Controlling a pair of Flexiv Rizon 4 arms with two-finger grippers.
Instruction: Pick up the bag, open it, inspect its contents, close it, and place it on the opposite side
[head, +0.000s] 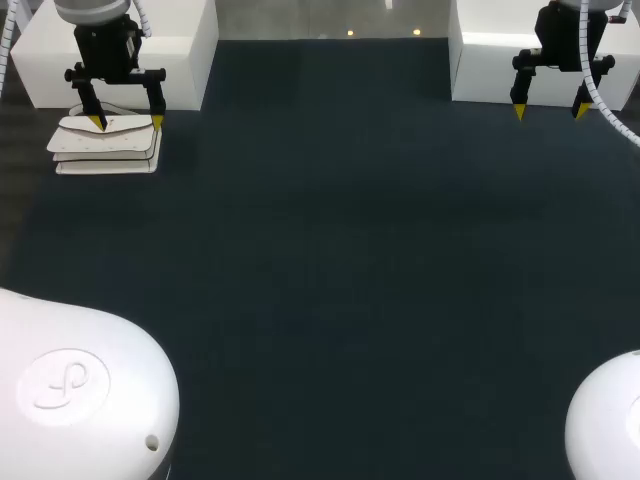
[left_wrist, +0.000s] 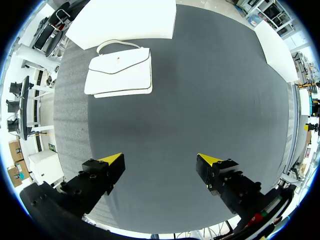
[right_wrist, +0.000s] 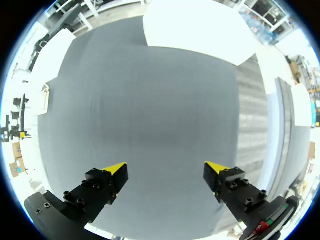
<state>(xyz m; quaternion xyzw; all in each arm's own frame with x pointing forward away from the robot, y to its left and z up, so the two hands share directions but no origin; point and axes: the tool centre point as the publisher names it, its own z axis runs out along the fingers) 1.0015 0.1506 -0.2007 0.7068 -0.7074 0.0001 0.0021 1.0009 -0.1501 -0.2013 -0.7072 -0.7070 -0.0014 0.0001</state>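
A white handbag (head: 107, 146) with a flap and a thin handle lies flat at the table's far left. My left gripper (head: 126, 122) hangs above it, open, nothing between its fingers. In the left wrist view the handbag (left_wrist: 120, 75) lies ahead of the left gripper (left_wrist: 161, 161) and off to one side, its flap shut. My right gripper (head: 549, 111) is at the far right, open and empty, well away from the bag. From the right wrist view the right gripper (right_wrist: 166, 169) has only bare mat under it, and the handbag (right_wrist: 45, 98) shows as a sliver at the far side.
A dark mat (head: 340, 260) covers the table. A white block (head: 170, 55) stands at the back left behind the bag, and another white block (head: 490, 65) at the back right. My arms' white housings (head: 70, 390) fill the near corners.
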